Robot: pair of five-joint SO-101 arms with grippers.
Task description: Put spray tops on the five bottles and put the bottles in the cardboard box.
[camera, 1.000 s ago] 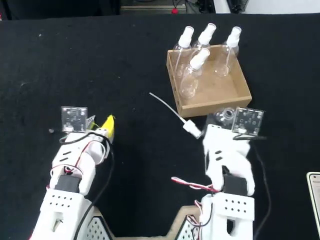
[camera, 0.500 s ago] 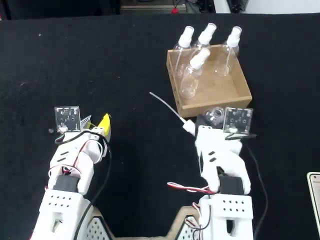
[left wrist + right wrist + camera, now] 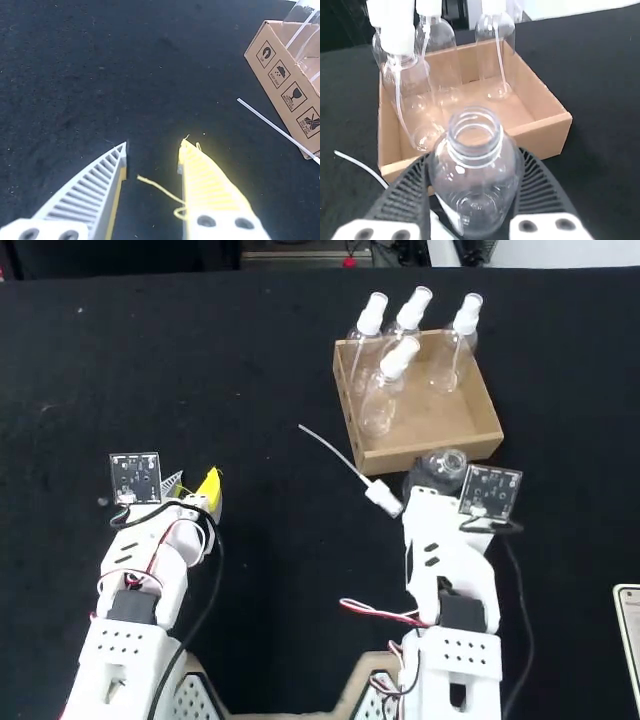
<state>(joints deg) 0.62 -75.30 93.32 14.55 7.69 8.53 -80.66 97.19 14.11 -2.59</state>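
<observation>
The left pincer (image 3: 193, 480) hangs low over the black table (image 3: 200, 360). Its grey finger and its yellow finger (image 3: 205, 185) are apart, and there is nothing between them. A thin yellow thread hangs off the yellow finger.

The right pincer (image 3: 435, 480) is clamped on a clear bottle (image 3: 445, 462). In the right wrist view, one black finger (image 3: 405, 187) presses on each side of the bottle (image 3: 472, 170), and the pincer (image 3: 475, 160) holds it upright. The bottle's mouth is open and has no top on it.

A spray top (image 3: 383, 495) lies flat on the table, just beside the right pincer at about nine o'clock. It is at three o'clock from the left pincer (image 3: 153, 147) and well apart from it. Its long thin tube (image 3: 275, 127) points away toward ten o'clock.

The box (image 3: 430, 450) sits at twelve o'clock from the right pincer, very near the held bottle. I cannot tell if the bottle touches the box's front wall (image 3: 545, 132).

Four more bottles stand in the box. Each one has a white spray top on. One (image 3: 383, 390) stands nearer, on the left side. The other three (image 3: 410, 315) stand in a row along the far wall.
</observation>
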